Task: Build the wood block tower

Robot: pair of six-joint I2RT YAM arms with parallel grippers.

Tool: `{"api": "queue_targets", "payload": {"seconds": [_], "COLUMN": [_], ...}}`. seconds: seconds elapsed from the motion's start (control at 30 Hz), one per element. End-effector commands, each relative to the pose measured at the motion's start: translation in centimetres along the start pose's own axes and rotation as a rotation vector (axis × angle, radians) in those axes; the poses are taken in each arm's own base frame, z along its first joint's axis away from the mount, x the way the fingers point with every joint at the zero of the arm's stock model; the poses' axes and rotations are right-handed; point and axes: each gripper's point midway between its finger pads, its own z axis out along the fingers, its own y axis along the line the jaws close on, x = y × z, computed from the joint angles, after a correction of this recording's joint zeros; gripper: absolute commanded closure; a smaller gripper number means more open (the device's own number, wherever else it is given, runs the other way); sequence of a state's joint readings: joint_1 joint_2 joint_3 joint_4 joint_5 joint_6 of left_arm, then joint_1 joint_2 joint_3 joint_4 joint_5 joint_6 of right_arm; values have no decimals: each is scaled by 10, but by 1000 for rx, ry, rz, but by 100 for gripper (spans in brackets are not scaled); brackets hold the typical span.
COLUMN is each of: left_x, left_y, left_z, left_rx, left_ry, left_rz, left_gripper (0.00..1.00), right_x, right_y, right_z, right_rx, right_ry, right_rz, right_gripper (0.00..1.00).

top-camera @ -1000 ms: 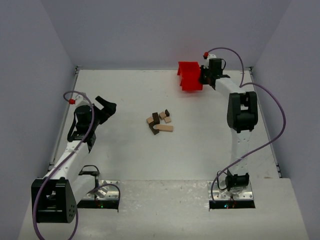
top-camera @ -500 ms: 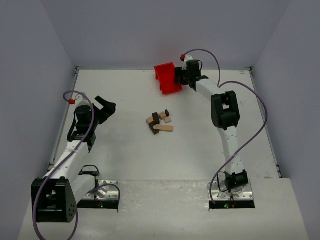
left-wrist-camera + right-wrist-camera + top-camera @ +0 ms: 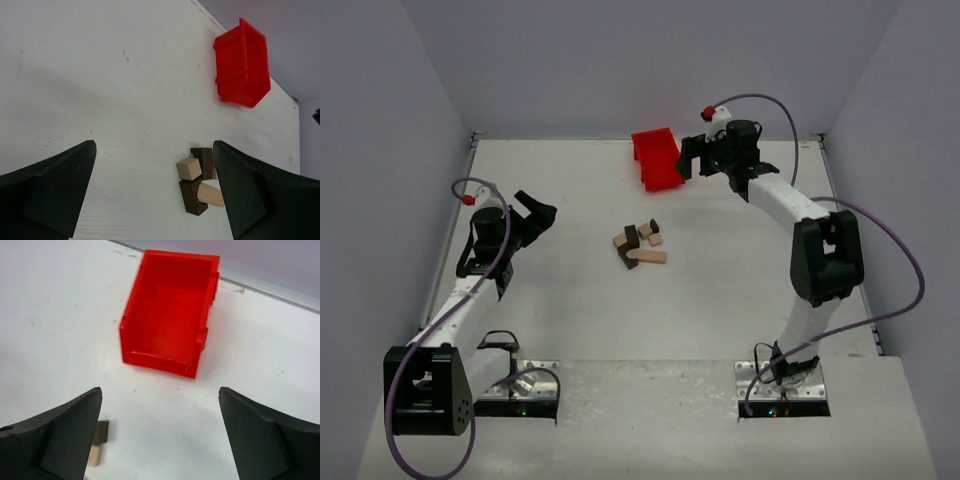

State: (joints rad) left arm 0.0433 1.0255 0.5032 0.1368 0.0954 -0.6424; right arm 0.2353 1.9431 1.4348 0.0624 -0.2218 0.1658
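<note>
Your wood block tower [image 3: 640, 245] is only a loose heap for now: pale and dark blocks lie touching on the bench [image 3: 570, 300] at the centre of the top view. Your left jaws stand apart with nothing between them at mid-left of that view, well apart from the heap. Your right jaws are also apart and empty, just beside the red bin [image 3: 657, 160] at upper centre, whose open top faces the right wrist camera.

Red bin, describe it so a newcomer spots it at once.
Look at the white table, along its far edge. The red bin sits there, open-topped and empty: the only bright thing, far bigger than the wood blocks mid-table.
</note>
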Motion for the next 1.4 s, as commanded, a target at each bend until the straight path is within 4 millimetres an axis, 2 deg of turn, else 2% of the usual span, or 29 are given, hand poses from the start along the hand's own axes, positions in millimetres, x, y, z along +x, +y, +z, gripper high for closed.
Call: {"api": "queue_targets", "payload": {"seconds": [0.0,0.03,0.1,0.2,0.27,0.3,0.43,0.53,0.6,0.73,0.87,0.93,1.0,1.1,1.23,1.37], "left_x": [3,7,19,44,59,61,84,98,107,108,103,100,101,100,100,98], "left_y": [-39,-43,-53,-74,-87,-93,-91,-90,-86,-76,-76,-78,-68,-66,-63,-61], "left_z": [4,4,6,8,9,9,15,18,19,23,22,22,20,20,21,23], "left_rx": [115,123,135,175,203,213,160,144,111,36,26,25,-23,-39,-53,-71], "left_ry": [42,52,75,126,169,174,231,269,287,287,274,265,279,277,272,262], "left_rz": [28,34,55,93,119,128,145,152,166,192,213,217,228,226,223,231], "left_gripper": [0,0,0,0,0,0,0,0,0,0,0,0,0,0,0,0], "right_x": [-7,2,39,90,107,99,123,140,160,177,182,184,187,193,204,217], "right_y": [65,75,97,114,121,123,122,116,116,133,143,144,139,135,136,150], "right_z": [-62,-71,-92,-103,-109,-111,-124,-127,-128,-125,-104,-94,-79,-63,-56,-62], "right_rx": [-268,-309,-368,-384,-363,-359,-288,-275,-299,-425,-480,-482,-458,-438,-430,-505], "right_ry": [-126,-116,-61,39,47,15,-19,13,54,94,134,161,207,253,282,305], "right_rz": [-198,-216,-264,-257,-262,-263,-239,-272,-307,-369,-443,-450,-446,-449,-471,-520], "right_gripper": [1,1,1,1,1,1,1,1,1,1,1,1,1,1,4,9]}}
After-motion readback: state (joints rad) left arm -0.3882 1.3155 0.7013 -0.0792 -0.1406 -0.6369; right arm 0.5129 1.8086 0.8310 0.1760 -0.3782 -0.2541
